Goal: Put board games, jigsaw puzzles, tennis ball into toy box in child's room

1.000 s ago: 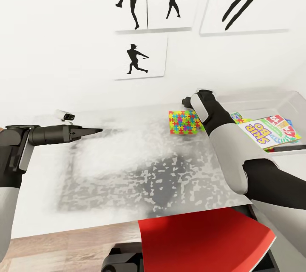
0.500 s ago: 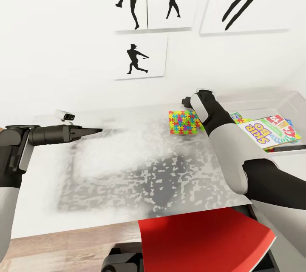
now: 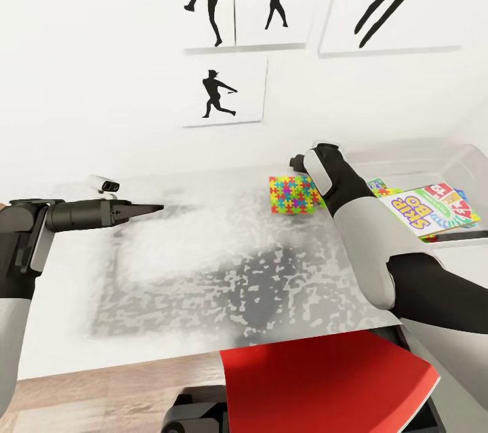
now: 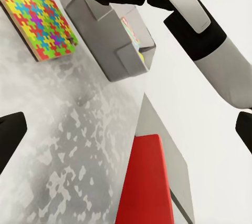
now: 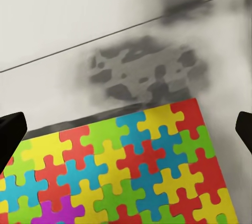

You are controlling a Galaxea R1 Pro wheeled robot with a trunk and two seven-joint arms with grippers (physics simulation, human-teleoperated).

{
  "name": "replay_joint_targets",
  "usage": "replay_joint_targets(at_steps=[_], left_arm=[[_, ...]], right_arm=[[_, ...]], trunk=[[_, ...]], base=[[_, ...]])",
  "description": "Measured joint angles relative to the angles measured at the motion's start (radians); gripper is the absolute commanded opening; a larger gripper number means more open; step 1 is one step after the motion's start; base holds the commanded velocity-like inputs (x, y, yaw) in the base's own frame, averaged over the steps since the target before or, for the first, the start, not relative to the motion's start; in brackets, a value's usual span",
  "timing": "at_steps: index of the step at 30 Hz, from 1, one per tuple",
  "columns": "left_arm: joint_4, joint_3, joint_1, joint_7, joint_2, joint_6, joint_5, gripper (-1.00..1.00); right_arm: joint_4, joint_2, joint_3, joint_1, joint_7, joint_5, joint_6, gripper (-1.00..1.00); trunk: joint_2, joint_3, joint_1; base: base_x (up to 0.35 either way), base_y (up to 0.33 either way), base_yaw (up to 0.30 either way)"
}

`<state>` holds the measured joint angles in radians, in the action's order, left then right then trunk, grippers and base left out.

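One jigsaw puzzle lies flat on the glossy table, just left of the toy box. Inside the box the SKIP-BO board game lies on top of other bright flat boxes. My right gripper hovers open over the puzzle's far edge; in the head view the right wrist hides its fingers. Well to the left, my left gripper is held open above bare tabletop. The tennis ball and the bed are out of view.
A red chair is tucked in at the table's near edge, under my right arm. A small white camera sits on my left wrist. Athlete silhouette posters hang on the white wall behind.
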<state>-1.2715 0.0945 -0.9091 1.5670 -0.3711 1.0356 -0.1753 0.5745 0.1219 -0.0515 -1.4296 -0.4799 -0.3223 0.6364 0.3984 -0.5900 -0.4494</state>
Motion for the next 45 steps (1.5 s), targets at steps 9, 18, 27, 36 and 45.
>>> replay_joint_targets(at_steps=[9, 18, 27, 36, 45], left_arm=[[0.0, -0.001, 0.0, 0.0, 0.0, 0.0, 0.0, 1.0], [0.0, 0.0, 0.0, 0.0, 0.0, -0.001, 0.0, 1.0], [0.0, 0.0, 0.0, 0.0, 0.0, -0.001, 0.0, 1.0], [0.0, 0.001, 0.0, 0.0, -0.001, 0.0, 0.0, 1.0], [0.0, 0.0, 0.0, 0.0, -0.001, -0.001, 0.0, 1.0]], right_arm=[[0.0, -0.001, 0.0, 0.003, 0.0, 0.0, 0.0, 1.0], [0.0, -0.003, 0.068, 0.005, -0.002, -0.002, -0.002, 1.0], [0.0, -0.003, 0.094, 0.005, -0.001, 0.0, -0.012, 1.0], [0.0, -0.002, 0.095, 0.005, -0.001, 0.0, -0.015, 1.0], [0.0, -0.001, 0.097, 0.005, -0.001, 0.0, -0.014, 1.0]], trunk=[[0.0, 0.0, 0.0], [0.0, -0.002, 0.0], [0.0, -0.015, 0.0], [0.0, -0.02, 0.0], [0.0, -0.02, 0.0]], base=[[0.0, 0.0, 0.0], [0.0, 0.0, 0.0], [0.0, 0.0, 0.0], [0.0, 0.0, 0.0], [0.0, 0.0, 0.0]])
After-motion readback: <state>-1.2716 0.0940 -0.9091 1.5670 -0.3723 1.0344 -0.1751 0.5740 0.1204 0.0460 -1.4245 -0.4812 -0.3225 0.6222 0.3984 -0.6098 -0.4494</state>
